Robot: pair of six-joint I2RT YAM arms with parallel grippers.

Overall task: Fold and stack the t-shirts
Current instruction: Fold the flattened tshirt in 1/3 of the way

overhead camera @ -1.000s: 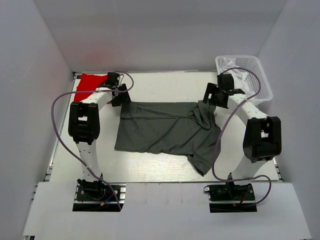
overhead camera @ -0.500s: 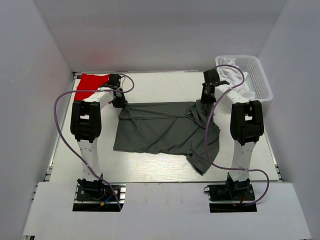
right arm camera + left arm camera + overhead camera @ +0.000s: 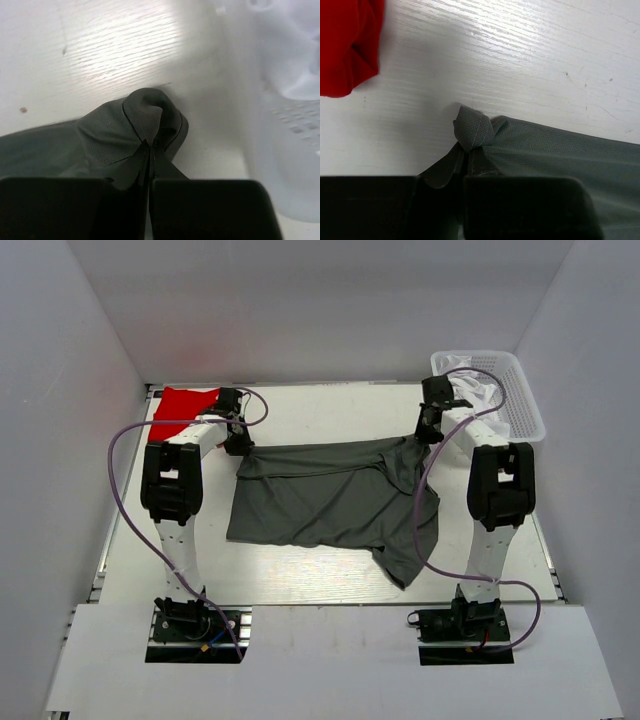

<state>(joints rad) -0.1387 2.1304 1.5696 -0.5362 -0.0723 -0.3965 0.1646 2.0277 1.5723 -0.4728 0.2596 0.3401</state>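
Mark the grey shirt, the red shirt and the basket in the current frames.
grey shirt [image 3: 320, 500], top view, middle of the spread-out body.
red shirt [image 3: 178, 408], top view, centre of the visible red cloth at the far left corner.
basket [image 3: 522, 400], top view, its right-hand mesh wall.

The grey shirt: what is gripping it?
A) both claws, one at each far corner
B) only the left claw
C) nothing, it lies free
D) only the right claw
A: the left gripper is pinched shut on one far corner of the grey shirt, and the right gripper is pinched shut on a bunched fold at the other.
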